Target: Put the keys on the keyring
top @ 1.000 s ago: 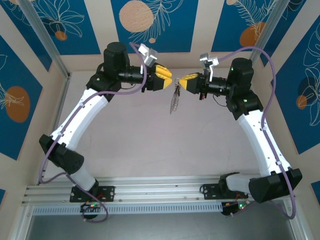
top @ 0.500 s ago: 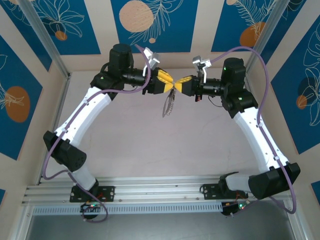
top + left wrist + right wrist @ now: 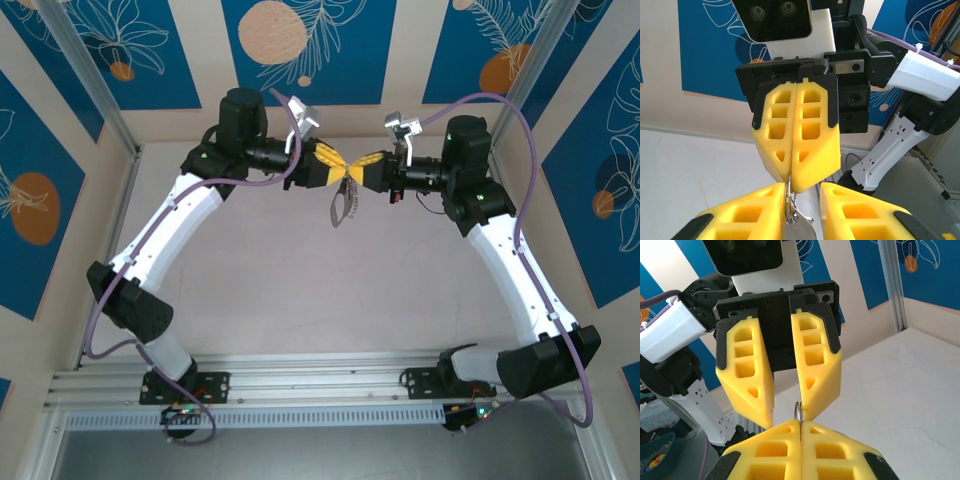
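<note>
From the left, the left gripper (image 3: 340, 169) points toward the table's middle with its yellow fingers (image 3: 746, 374) spread apart (the gap is plain from the right wrist). Their tips flank a small silvery ring (image 3: 798, 412) without clamping it. Just below where the two arms meet, the keyring (image 3: 343, 203) hangs in the air above the pale table (image 3: 300, 290), touching nothing beneath it. On the right, the right gripper (image 3: 356, 172) has its jaws pressed together, pinching that ring at the keyring's top
</note>
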You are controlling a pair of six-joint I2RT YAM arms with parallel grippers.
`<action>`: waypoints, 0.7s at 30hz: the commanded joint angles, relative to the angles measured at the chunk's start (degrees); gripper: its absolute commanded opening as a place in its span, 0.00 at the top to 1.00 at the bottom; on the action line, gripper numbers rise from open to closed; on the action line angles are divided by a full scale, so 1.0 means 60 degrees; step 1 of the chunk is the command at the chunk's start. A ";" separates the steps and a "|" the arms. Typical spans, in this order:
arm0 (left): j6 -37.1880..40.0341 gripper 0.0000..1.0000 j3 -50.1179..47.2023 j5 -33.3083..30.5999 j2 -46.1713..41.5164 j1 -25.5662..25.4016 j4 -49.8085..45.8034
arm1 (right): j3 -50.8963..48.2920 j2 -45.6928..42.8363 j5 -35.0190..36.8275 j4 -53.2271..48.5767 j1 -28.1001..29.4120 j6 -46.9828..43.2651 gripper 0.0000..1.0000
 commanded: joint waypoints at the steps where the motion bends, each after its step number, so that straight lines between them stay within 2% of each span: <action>1: 0.0272 0.81 0.0411 0.0426 0.0142 -0.0058 -0.0201 | 0.0412 0.0014 -0.0045 0.0030 0.0076 -0.0074 1.00; 3: 0.0265 0.86 0.0472 0.0422 0.0197 -0.0087 -0.0219 | 0.0413 0.0009 -0.0053 0.0043 0.0083 -0.0070 1.00; 6: 0.0261 1.00 0.0534 0.0391 0.0245 -0.0132 -0.0181 | 0.0425 0.0026 -0.0030 0.0045 0.0111 -0.0070 1.00; 9: 0.0180 1.00 0.0519 0.0265 0.0250 -0.0172 -0.0015 | 0.0454 0.0014 0.0115 0.0066 0.0087 0.0057 1.00; 10: 0.0052 1.00 0.0455 0.0138 0.0224 -0.0192 0.0174 | 0.0414 -0.0019 0.0184 0.0146 0.0010 0.0204 0.95; 11: -0.0127 1.00 0.0357 -0.0031 0.0167 -0.0194 0.0433 | 0.0309 -0.0082 0.0236 0.0325 -0.0116 0.0420 0.83; 12: -0.0293 1.00 0.0230 -0.0185 0.0100 -0.0184 0.0697 | 0.0159 -0.0172 0.0287 0.0574 -0.0260 0.0681 0.75; 14: -0.0773 1.00 -0.0125 -0.0440 -0.0074 -0.0189 0.1491 | -0.0278 -0.0463 0.0337 0.1244 -0.0616 0.1265 0.65; 16: -0.1358 1.00 -0.0509 -0.0637 -0.0264 -0.0193 0.2444 | -0.0743 -0.0759 0.0439 0.1818 -0.0871 0.1736 0.62; 21: -0.2600 1.00 -0.1288 -0.1140 -0.0592 -0.0206 0.4252 | -0.1841 -0.1403 0.1128 0.2616 -0.0970 0.2189 0.61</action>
